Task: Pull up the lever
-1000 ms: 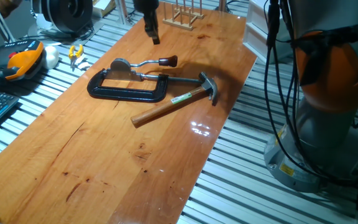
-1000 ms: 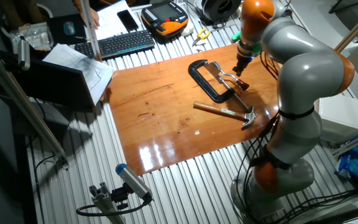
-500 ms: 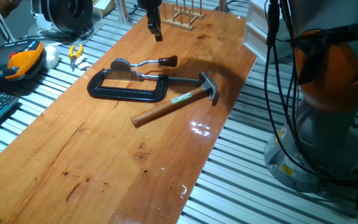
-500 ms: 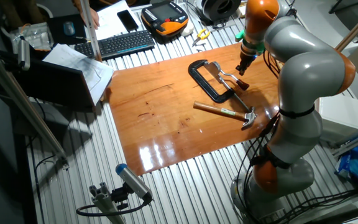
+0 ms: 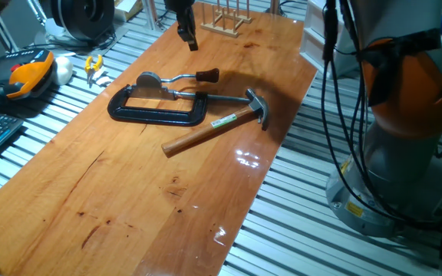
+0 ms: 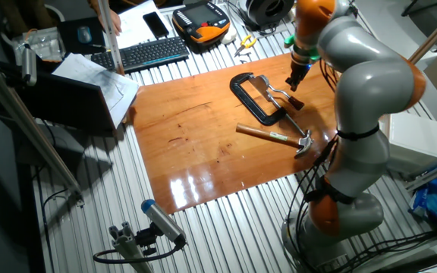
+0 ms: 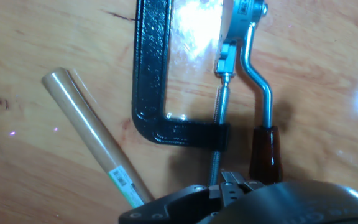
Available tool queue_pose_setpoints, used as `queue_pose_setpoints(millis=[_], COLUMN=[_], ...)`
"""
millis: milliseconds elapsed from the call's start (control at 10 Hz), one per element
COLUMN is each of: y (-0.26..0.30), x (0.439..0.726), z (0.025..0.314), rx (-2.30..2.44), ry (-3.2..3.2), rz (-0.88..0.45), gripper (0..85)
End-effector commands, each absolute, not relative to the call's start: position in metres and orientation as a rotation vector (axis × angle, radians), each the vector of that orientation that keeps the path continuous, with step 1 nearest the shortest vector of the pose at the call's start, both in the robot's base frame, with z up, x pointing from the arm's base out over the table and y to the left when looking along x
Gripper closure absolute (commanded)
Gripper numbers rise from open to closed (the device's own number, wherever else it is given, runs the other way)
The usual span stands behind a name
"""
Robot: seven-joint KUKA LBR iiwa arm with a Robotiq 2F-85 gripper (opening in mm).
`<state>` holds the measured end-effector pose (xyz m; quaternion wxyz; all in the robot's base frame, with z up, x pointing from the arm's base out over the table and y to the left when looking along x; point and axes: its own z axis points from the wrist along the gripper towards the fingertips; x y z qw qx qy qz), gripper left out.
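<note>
The lever [image 5: 183, 77] lies flat on the wooden table, a thin silver rod hinged on a rounded grey base [image 5: 148, 79] with a dark-red knob [image 5: 208, 75] at its end. In the other fixed view the knob [image 6: 297, 104] sits just below my gripper [image 6: 293, 80]. My gripper [image 5: 187, 37] hangs in the air above and behind the knob, touching nothing, its fingers together. In the hand view the bent rod [image 7: 257, 76] and the knob [image 7: 265, 152] lie right ahead of the gripper body.
A black C-clamp [image 5: 156, 109] lies beside the lever, its screw [image 7: 219, 124] running parallel to the rod. A wooden-handled hammer [image 5: 215, 127] rests in front of it. A wooden rack [image 5: 225, 19] stands at the table's far end. The table edge [image 5: 286, 130] is near the arm's base.
The gripper swayed slightly above the knob end and the arm's elbow shifted. Lever, clamp and hammer have not moved.
</note>
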<state>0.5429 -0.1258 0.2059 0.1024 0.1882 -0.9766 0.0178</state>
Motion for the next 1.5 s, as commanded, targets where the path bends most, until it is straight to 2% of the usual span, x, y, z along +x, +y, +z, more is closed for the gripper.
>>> queue_pose_setpoints(millis=[0,100,200,300,500,600,700,900,1400], y=[-0.126,-0.126,-0.126,-0.126,-0.133,-0.144,-0.154,-0.170,-0.190], x=[0.543,0.543,0.543,0.543,0.549,0.558,0.565,0.573,0.571], z=[0.206,0.206,0.206,0.206,0.201,0.193,0.185,0.171,0.132], rx=[0.531,0.492,0.534,0.540,0.598,0.628,0.651,0.655,0.670], ry=[-2.938,-2.959,-2.935,-2.922,-2.913,-2.908,-2.912,-2.938,-2.972], rz=[0.061,0.009,0.113,0.076,0.086,0.103,0.107,0.103,0.095], gripper=[85.0,85.0,85.0,85.0,85.0,68.0,68.0,34.0,34.0])
